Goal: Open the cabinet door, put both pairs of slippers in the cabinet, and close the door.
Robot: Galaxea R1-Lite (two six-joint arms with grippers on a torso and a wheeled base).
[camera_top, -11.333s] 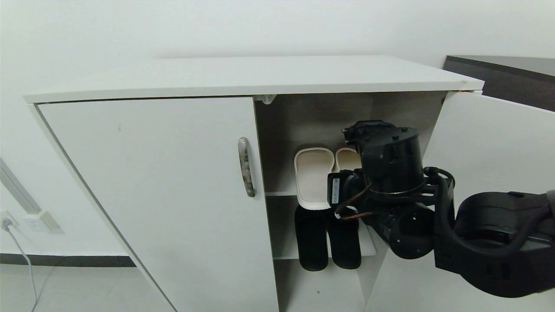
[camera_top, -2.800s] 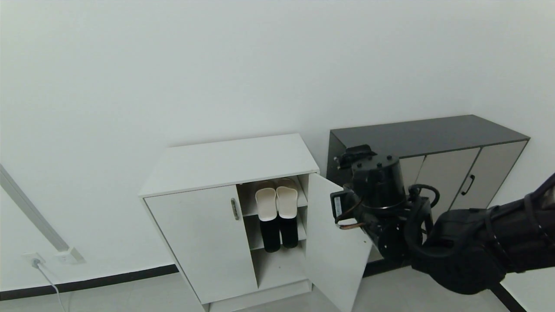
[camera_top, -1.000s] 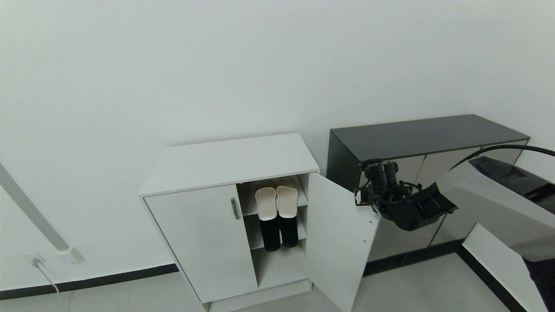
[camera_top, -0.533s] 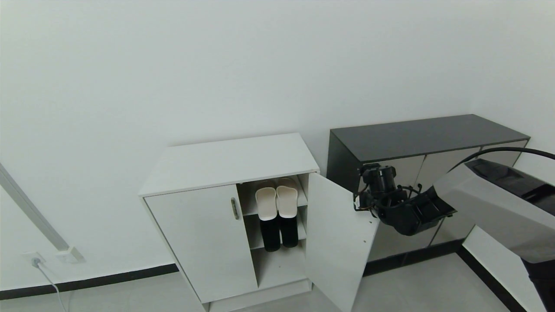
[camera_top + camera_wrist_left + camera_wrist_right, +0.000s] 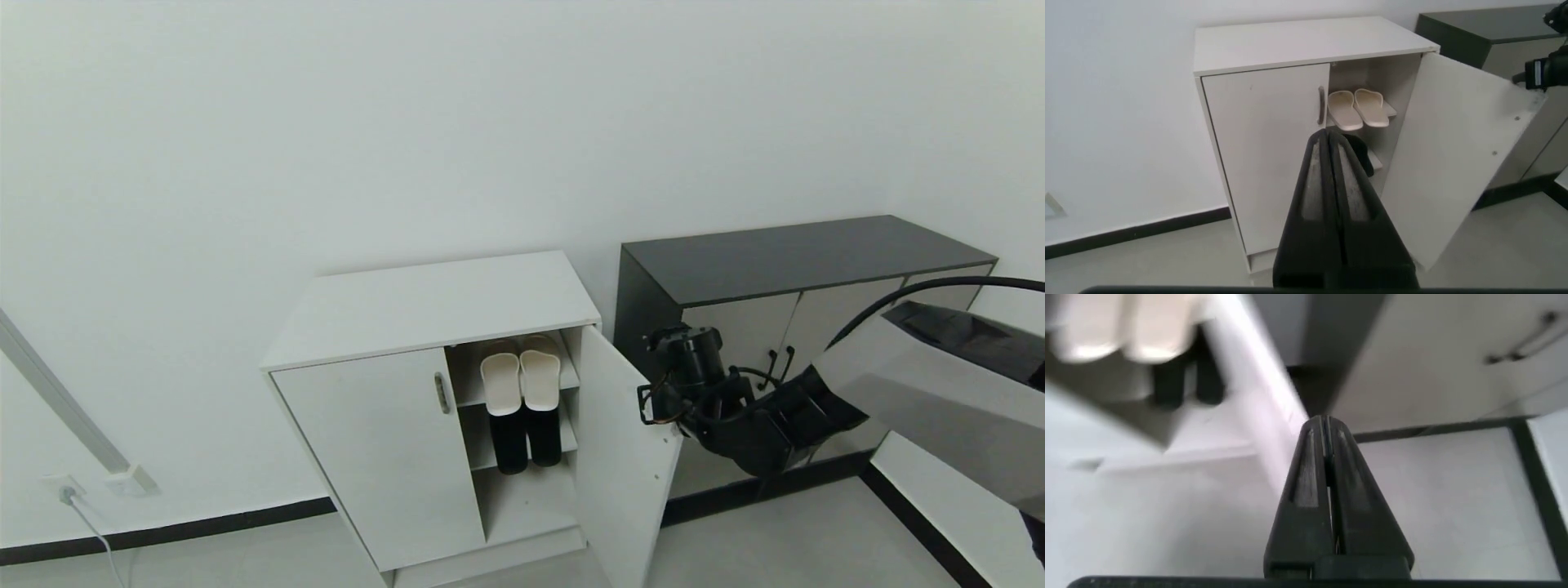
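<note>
The white cabinet (image 5: 424, 306) sits at centre frame in the head view; its right door (image 5: 624, 441) stands open and its left door (image 5: 384, 457) is shut. Cream slippers (image 5: 520, 380) lie on the upper shelf; black slippers (image 5: 522, 441) lie directly below (both pairs overhang the shelf fronts). The right gripper (image 5: 653, 402), jaws clenched on nothing, sits by the open door's free edge, right of centre; the left gripper (image 5: 1333, 140) is likewise clenched and empty, well apart from the cabinet.
</note>
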